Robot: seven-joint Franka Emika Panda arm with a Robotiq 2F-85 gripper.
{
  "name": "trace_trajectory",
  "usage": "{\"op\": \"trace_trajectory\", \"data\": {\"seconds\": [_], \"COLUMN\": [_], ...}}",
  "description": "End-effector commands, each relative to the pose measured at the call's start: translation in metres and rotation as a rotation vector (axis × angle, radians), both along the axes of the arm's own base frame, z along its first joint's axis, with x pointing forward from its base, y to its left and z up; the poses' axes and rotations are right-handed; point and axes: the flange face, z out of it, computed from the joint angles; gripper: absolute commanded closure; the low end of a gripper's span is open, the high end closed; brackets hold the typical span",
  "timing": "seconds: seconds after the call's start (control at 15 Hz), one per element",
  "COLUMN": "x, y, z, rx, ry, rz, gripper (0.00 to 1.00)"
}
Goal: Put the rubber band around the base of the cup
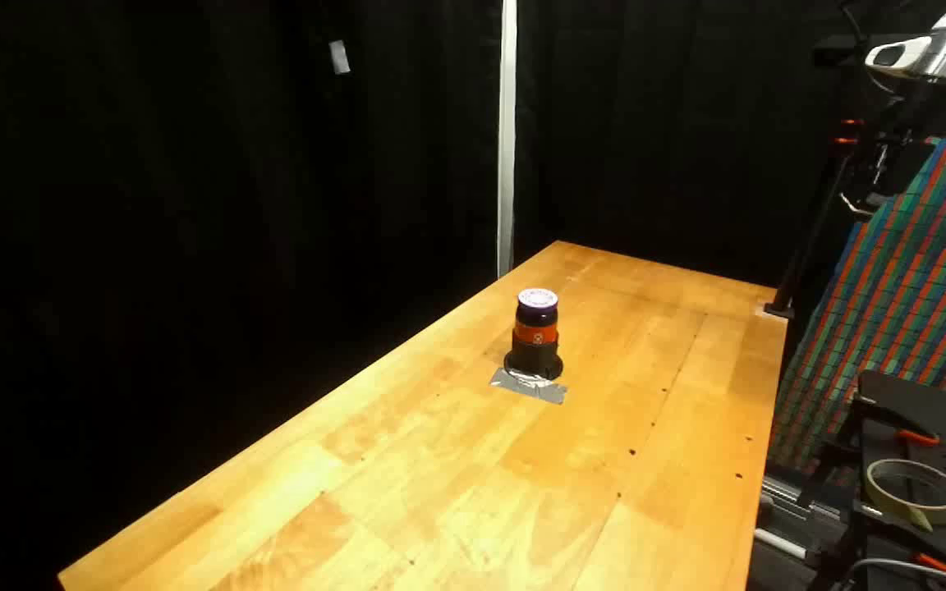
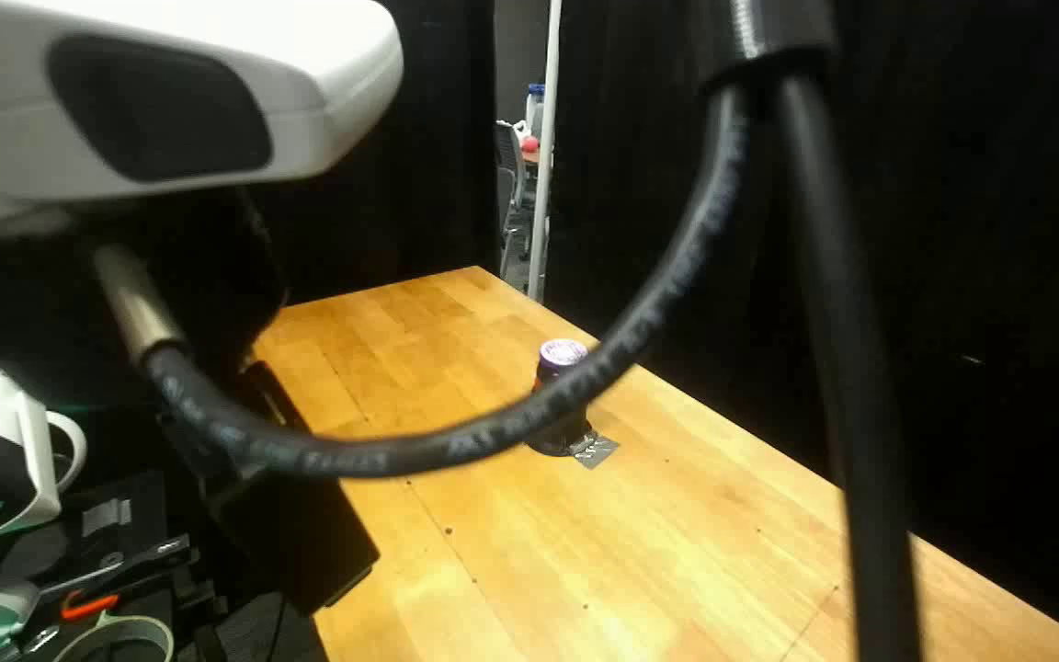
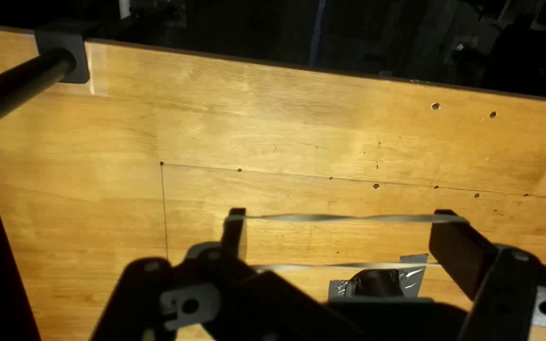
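Observation:
The cup is small, dark and upright, with a pale top and an orange band. It stands on the wooden table, its dark base taped down. In an exterior view a cable crosses in front of it, leaving its pale top visible. In the wrist view its dark lower part shows at the bottom, partly hidden by the gripper body. My gripper is open above the table. The pale rubber band is stretched around both fingers, with two slightly twisted strands across the gap. The band is apart from the cup.
Grey tape lies at the cup's base. A black post is clamped at the table edge; its clamp shows in the wrist view. A roll of tape lies on a dark side surface. Dark curtains hang behind the table.

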Motion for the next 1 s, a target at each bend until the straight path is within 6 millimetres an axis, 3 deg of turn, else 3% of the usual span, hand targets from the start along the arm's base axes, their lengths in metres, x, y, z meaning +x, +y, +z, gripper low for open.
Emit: {"op": "trace_trajectory", "data": {"seconds": [0.0, 0.53, 0.8, 0.93], "x": [0.000, 0.000, 0.050, 0.081], "y": [0.000, 0.000, 0.062, 0.108], "z": [0.000, 0.000, 0.018, 0.021], "rx": [0.001, 0.001, -0.110, -0.161], "ry": [0.002, 0.004, 0.038, 0.080], "rz": [0.000, 0.000, 0.050, 0.074], "gripper": [0.00, 0.00, 0.00, 0.00]}}
